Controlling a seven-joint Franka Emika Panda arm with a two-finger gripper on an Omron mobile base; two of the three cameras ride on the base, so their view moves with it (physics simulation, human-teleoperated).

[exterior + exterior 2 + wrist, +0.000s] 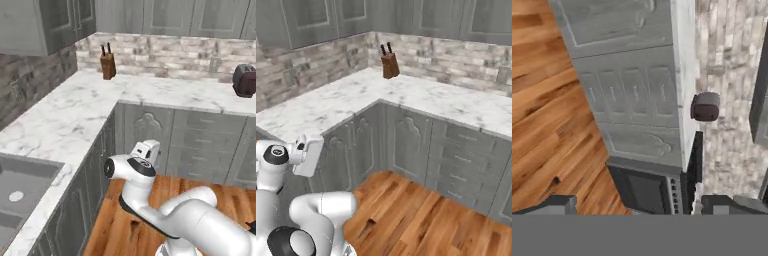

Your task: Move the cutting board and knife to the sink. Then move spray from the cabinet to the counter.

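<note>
Fingertips (562, 204) sit far apart at the bottom of my hand view, so I read the gripper (644, 206) as wide open with nothing between them. Ahead of it I see grey cabinet fronts, a dark oven panel (647, 192) and a brown toaster (705, 106) on the counter (684, 75), all rolled sideways. From the base views, the marble stretches beyond the hand toward a knife block (107, 64), and the sink (20, 192) lies off to its left.

The counter (75, 115) bears a knife block (107, 64); a toaster (245, 80).
</note>
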